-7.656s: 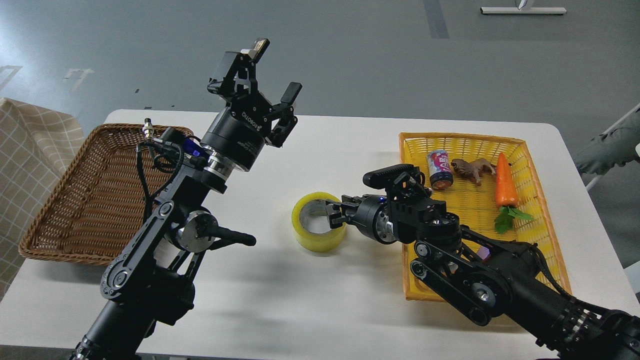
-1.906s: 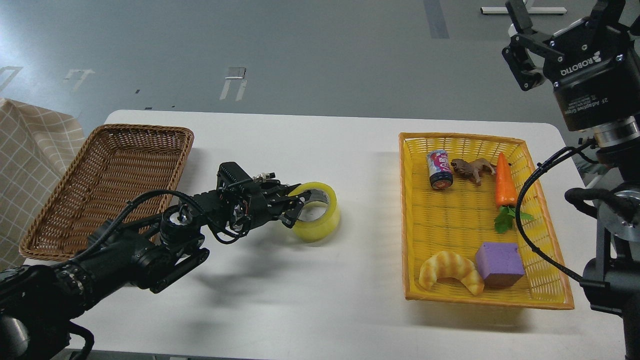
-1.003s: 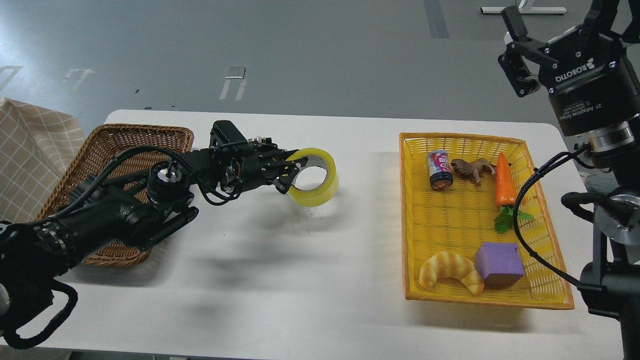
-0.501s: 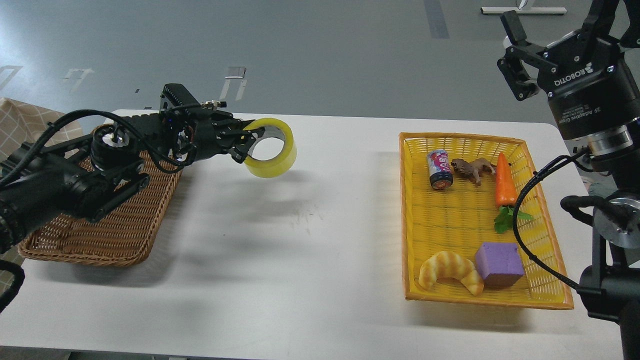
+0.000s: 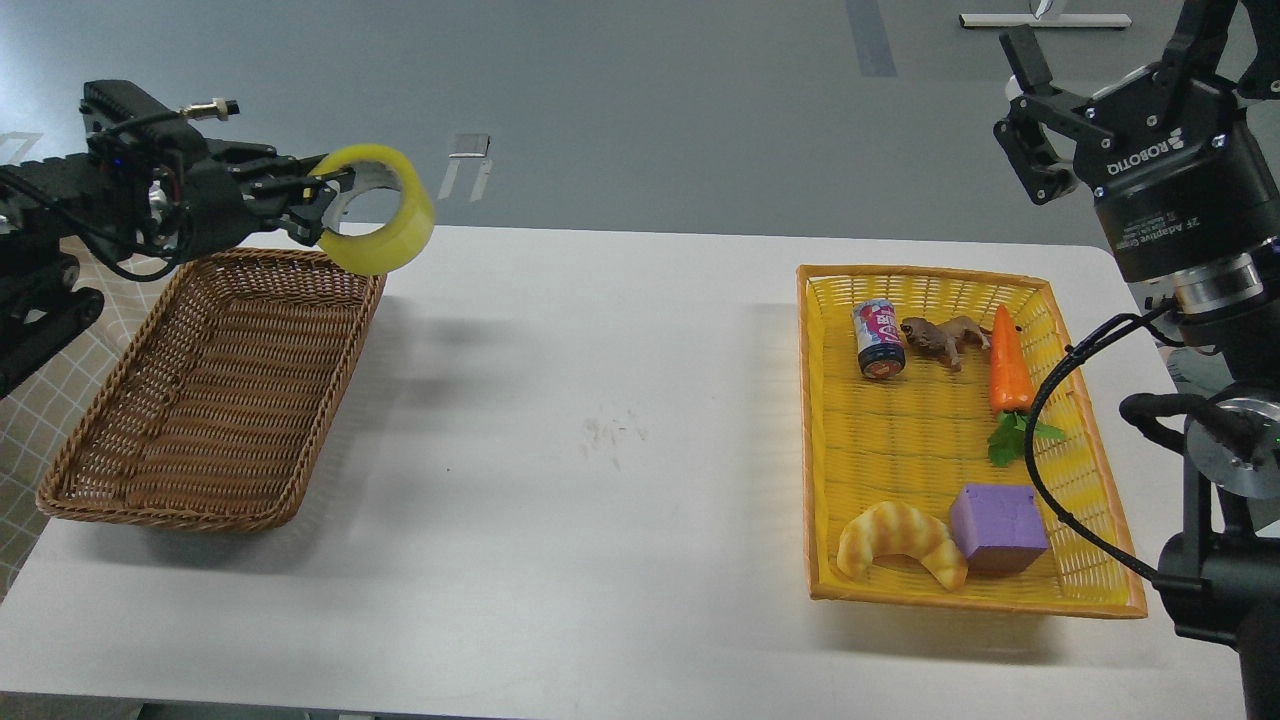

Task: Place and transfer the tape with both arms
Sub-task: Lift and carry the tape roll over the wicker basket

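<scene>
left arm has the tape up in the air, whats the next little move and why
Probably swing the left gripper a bit further left and toward the robot, then lower. Its jaws grip the tape by the wall, and the roll hangs over the far right corner of the brown basket, near the rim. Centring it first should keep it from landing on the rim.

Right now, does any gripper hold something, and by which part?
The left gripper holds the tape by the left side of its ring wall. The right gripper is open and holds nothing.
</scene>
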Tool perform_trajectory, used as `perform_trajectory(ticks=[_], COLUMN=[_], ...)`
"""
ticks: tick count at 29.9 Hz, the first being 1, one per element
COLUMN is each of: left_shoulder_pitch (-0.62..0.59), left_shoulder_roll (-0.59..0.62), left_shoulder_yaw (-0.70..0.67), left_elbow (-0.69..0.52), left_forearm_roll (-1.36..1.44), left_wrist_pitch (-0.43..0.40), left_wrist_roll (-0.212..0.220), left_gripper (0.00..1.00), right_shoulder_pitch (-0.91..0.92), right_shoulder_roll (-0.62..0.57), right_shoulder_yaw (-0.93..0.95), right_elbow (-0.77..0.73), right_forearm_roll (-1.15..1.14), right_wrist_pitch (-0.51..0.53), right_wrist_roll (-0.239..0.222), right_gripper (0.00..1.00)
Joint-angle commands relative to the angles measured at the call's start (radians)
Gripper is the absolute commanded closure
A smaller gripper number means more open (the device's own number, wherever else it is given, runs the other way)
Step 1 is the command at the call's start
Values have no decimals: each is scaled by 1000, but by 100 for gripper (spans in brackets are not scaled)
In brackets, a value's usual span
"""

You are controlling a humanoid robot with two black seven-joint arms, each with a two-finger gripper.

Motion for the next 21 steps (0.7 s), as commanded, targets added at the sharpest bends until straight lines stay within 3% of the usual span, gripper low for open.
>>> perform_trajectory(ticks=[1,3,8,21], left_shoulder_pitch=[3,38,84,242], left_shoulder_roll=[8,86,146,155], left_shoulder_yaw=[1,2,2,2], left_elbow=[0,0,1,15], left_forearm_roll=[-4,-57,-91,-149], left_wrist_pitch=[0,4,10,78], left_wrist_roll=[0,0,0,0], left_gripper=[86,86,86,84], right_shoulder_pitch=[1,-1,-1,-13], right_shoulder_roll=[0,0,2,-3], right_shoulder_yaw=[0,-5,-8,-28], right_elbow=[0,-2,-2,-2], right_forearm_roll=[0,0,0,-2], right_wrist_pitch=[0,0,0,2], right_wrist_roll=[0,0,0,0], right_gripper=[1,1,1,1])
